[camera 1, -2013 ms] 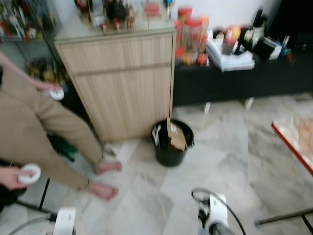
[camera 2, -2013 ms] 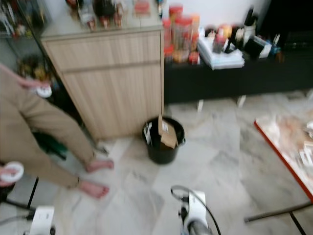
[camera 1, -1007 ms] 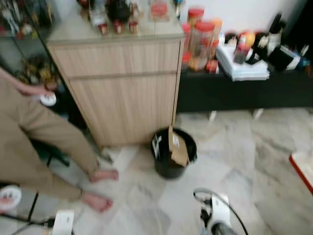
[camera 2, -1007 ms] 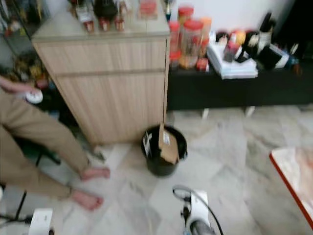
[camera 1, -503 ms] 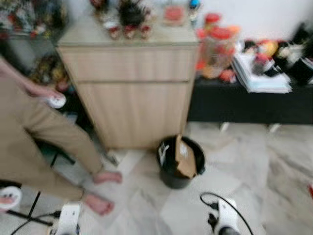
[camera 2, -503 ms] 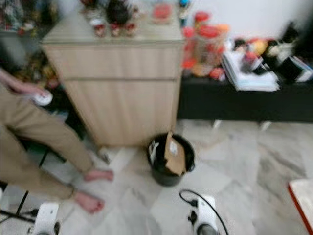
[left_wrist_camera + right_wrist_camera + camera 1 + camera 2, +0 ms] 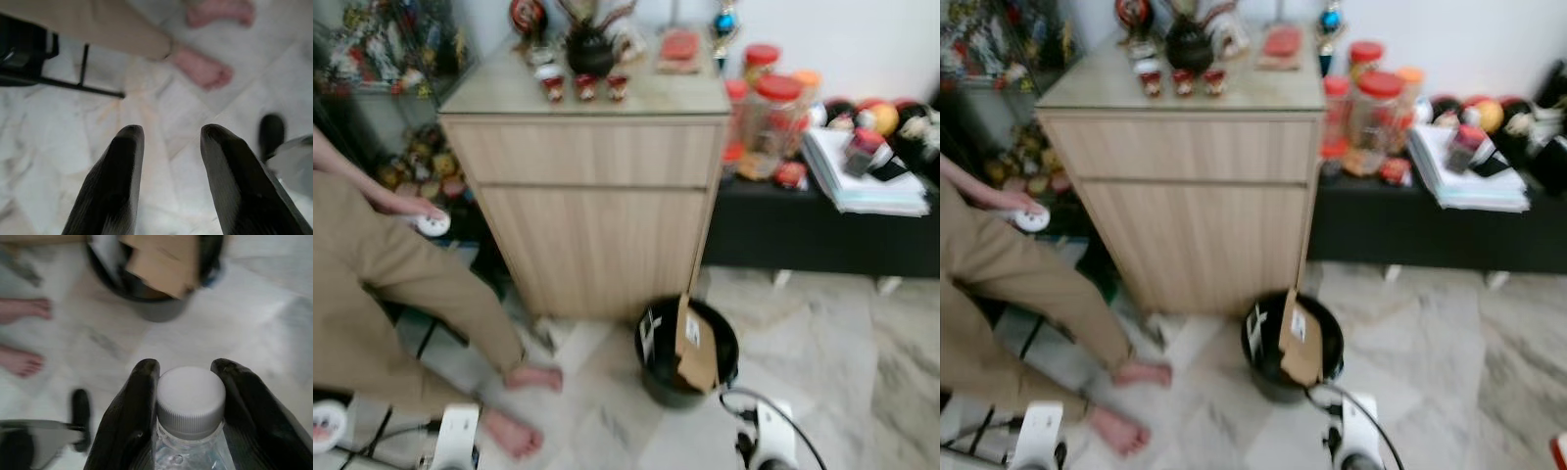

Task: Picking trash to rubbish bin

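On the left, a seated person's bare feet (image 7: 524, 406) rest on the marble floor (image 7: 822, 333). The left hand (image 7: 168, 147) hangs spread over it. The right hand (image 7: 188, 382) pinches a capped clear bottle (image 7: 190, 404) near the black bin (image 7: 686, 354), cardboard (image 7: 693, 345) inside, before the wooden cabinet (image 7: 592, 196).

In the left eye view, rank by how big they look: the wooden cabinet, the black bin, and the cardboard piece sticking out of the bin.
Largest to smallest as they look:
1. wooden cabinet, by far the largest.
2. black bin, standing on the floor in front of the cabinet's corner.
3. cardboard piece, standing in the bin and narrower than its rim.
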Available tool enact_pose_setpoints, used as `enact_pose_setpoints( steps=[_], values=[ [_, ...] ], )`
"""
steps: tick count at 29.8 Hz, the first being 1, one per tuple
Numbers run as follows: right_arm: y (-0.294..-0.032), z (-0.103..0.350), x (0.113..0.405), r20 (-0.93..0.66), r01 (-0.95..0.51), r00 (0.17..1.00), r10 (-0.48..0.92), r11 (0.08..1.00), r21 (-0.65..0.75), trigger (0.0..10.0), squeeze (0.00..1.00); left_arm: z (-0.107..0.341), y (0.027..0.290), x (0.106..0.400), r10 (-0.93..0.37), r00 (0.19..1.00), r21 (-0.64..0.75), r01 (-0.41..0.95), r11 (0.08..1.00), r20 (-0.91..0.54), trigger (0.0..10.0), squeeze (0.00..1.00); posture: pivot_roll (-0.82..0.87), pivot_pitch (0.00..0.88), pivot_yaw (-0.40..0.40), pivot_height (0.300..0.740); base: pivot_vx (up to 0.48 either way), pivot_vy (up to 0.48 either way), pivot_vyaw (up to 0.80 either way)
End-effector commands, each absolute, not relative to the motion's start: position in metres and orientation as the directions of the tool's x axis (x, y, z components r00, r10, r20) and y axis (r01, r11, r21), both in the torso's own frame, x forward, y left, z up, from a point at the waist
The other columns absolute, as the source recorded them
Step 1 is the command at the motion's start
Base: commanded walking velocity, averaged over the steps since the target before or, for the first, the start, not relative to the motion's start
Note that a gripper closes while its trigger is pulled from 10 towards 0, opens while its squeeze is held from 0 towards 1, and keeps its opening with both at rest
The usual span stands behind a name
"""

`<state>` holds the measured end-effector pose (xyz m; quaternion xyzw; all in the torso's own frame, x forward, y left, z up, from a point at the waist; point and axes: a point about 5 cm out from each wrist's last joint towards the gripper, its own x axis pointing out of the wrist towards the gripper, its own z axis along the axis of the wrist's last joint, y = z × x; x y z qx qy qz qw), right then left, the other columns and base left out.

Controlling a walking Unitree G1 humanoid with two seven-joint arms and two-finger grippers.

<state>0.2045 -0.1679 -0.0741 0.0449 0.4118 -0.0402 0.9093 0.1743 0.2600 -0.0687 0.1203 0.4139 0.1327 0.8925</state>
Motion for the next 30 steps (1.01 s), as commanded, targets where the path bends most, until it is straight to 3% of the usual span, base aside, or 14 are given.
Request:
enact_pose_setpoints(
  steps=[1, 30],
  values=[
    [-0.175, -0.077, 0.198, -0.766, 0.129, 0.640, -0.055, 0.991, 0.037, 10.0, 0.00, -0.068, 0.259, 0.176, 0.337, 0.625, 0.323, -0.141, 0.936, -0.704, 10.0, 0.00, 0.15, 0.126, 0.031, 0.740, 0.322, 0.000, 0.00],
    [-0.150, -0.070, 0.212, -0.717, 0.030, 0.695, 0.059, 0.993, 0.111, 10.0, 0.00, -0.070, 0.256, 0.175, 0.314, 0.630, 0.322, -0.105, 0.941, -0.711, 10.0, 0.00, 0.13, 0.149, 0.046, 0.740, 0.322, 0.000, 0.00]
  ],
)
